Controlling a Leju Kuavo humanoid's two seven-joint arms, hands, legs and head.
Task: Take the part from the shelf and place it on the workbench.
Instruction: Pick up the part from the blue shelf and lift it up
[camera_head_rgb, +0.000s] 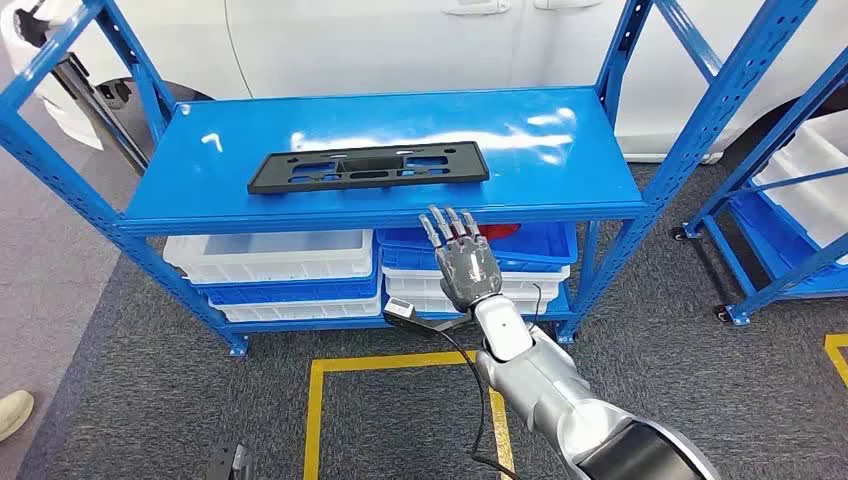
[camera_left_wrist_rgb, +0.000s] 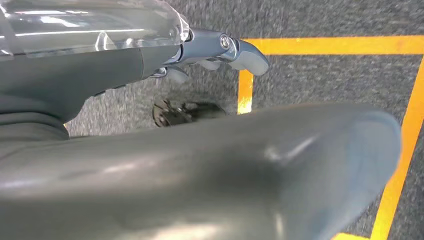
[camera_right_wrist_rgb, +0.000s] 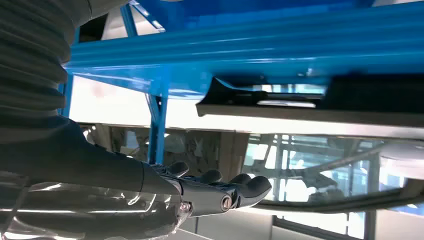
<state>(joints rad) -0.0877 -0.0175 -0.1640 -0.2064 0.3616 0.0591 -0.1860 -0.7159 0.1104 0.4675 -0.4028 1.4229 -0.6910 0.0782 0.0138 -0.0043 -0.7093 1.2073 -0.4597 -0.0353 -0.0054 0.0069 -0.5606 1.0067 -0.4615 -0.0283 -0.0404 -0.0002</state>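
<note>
The part (camera_head_rgb: 368, 167) lies flat on the top deck of the blue shelf (camera_head_rgb: 200, 190), its long axis running along the shelf's width, parallel to the front edge and slightly tilted so that the end nearer the shelf's right post sits a little farther back. It is a long, flat, black plastic frame (much like a licence-plate holder) with several cut-out slots along its length; in the right wrist view its edge (camera_right_wrist_rgb: 310, 97) shows against the shelf's blue beam.

The right hand (camera_head_rgb: 462, 262) is raised in front of the shelf's front edge, just below the part and not touching it, fingers extended and apart, holding nothing. The left hand (camera_left_wrist_rgb: 220, 52) hangs above the grey carpet beside a yellow floor line (camera_left_wrist_rgb: 245, 85), fingers loosely bent, empty.

White and blue bins (camera_head_rgb: 275, 265) fill the shelf's lower level.
</note>
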